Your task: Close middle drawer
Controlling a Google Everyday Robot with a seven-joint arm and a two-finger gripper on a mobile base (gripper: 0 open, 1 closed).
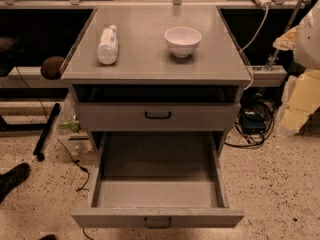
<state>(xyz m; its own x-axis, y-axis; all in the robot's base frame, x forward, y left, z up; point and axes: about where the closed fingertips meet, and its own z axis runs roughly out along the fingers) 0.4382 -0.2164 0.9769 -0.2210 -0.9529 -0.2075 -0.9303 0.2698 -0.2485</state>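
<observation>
The grey cabinet [155, 73] stands in the middle of the camera view. The middle drawer [115, 117] is the grey front with a small black bar handle [158, 115] just below the cabinet top. It stands a little way out, with a dark gap above it. The bottom drawer [158, 174] below it is pulled far out, its tray is empty, and its front [100, 218] is near the lower edge. The gripper is in view at the right edge.
A plastic bottle [107, 44] lies on the cabinet top at the left and a white bowl [182, 40] stands at the right. The white and pale yellow gripper [304, 84] fills the right edge. Cables [255, 126] lie on the speckled floor at the right. A dark shoe [12, 179] is at the left.
</observation>
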